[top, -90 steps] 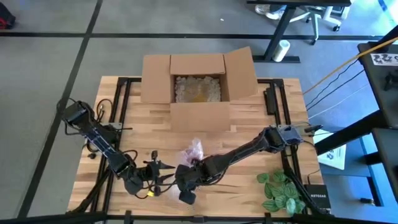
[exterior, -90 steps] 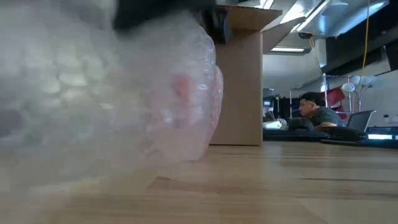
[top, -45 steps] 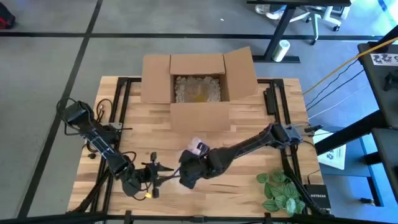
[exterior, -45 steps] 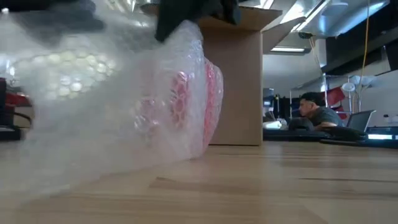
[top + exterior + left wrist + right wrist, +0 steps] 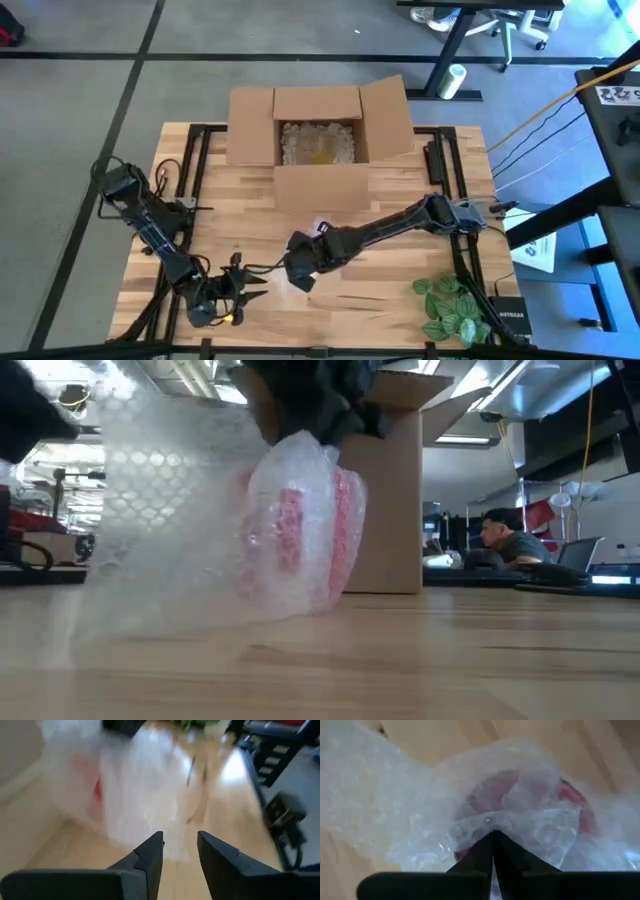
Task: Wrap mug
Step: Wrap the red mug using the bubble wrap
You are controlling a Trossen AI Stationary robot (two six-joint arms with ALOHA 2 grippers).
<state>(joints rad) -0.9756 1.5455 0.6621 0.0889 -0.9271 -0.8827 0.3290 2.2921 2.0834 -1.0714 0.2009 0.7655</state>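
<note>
My right gripper (image 5: 300, 275) sits low over the bench (image 5: 400, 305) in the high view, near the front middle, its arm stretched flat across from the right side. Under it is the mug (image 5: 318, 237) in its bubble wrap (image 5: 312, 240), mostly hidden by the arm. My left gripper (image 5: 245, 290) is just beside it at the front left, elbow folded back toward the bench's left edge. The cardboard box (image 5: 318, 135) stands open at the back, well apart.

In the low view, the red mug (image 5: 300, 530) stands upright on the bench, swathed in wrap (image 5: 170, 510) that billows loose to one side. A dark gripper (image 5: 315, 400) bears down on top of it.

From the left wrist, my fingers (image 5: 150, 857) stand parted with nothing between them, pointed at the loose wrap (image 5: 135, 785).

From the right wrist, the fingers (image 5: 492, 852) are pinched together on a fold of wrap (image 5: 490, 822) over the mug (image 5: 570, 795).

I judge the wrap light, soft and slippery, likely to spring open; the mug is hard, breakable and inclined to roll if tipped. I'd take the loose edge, not the mug.
</note>
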